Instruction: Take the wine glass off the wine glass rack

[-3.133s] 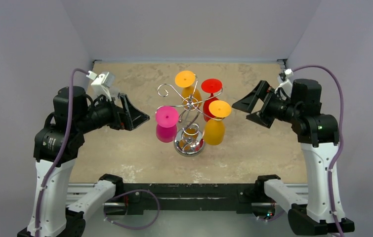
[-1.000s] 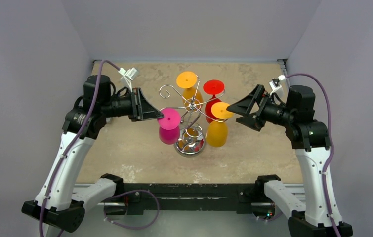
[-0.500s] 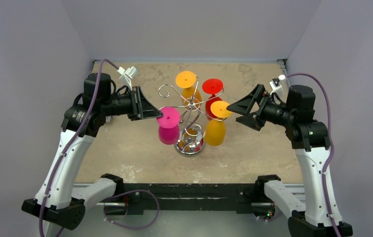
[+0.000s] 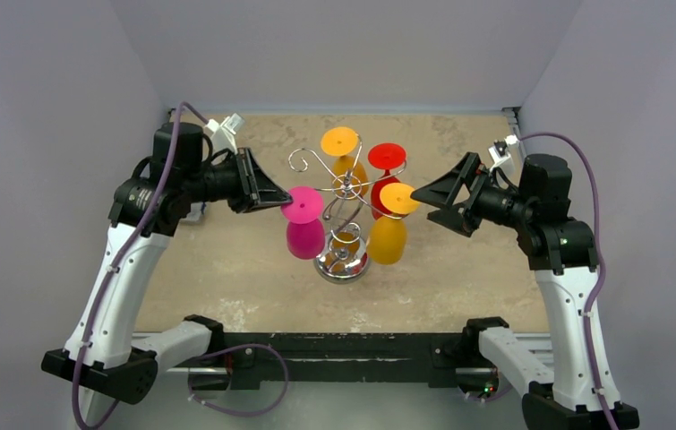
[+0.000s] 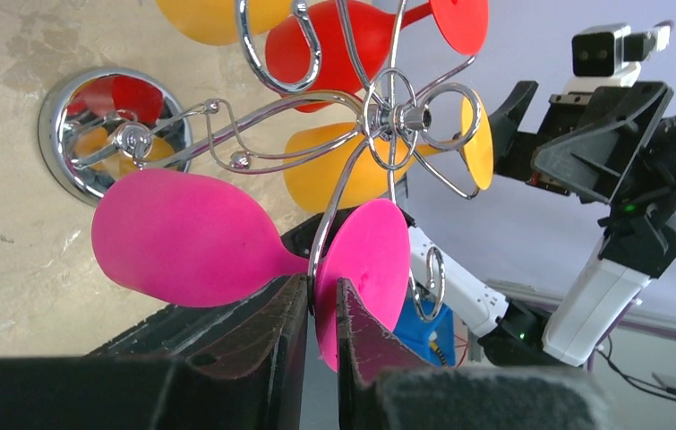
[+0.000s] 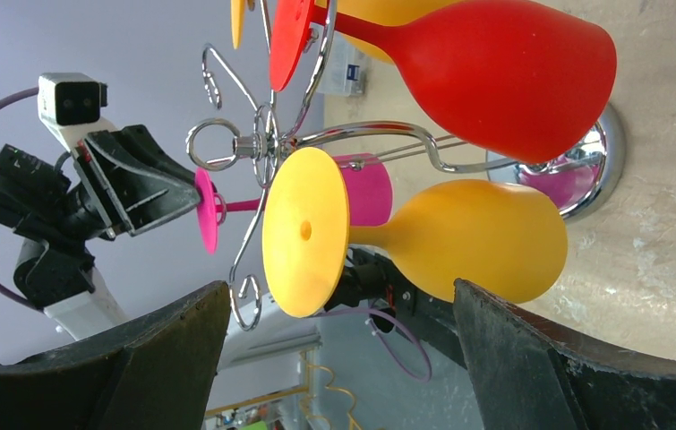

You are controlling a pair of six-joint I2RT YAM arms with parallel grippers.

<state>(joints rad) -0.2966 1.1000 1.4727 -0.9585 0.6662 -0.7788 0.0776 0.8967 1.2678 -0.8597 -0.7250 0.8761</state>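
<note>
Left wrist: left pincer (image 5: 320, 288) tight on pink wine glass (image 5: 182, 237) foot; right pincer (image 4: 422, 201) wide, empty.

I've swung the left claw (image 4: 286, 202) in from the table's left edge, and it now pinches the foot of the pink wine glass (image 4: 303, 235), which has shifted slightly toward the far edge. My right claw (image 4: 420, 202) has closed in on the yellow glass (image 4: 389, 237).
</note>
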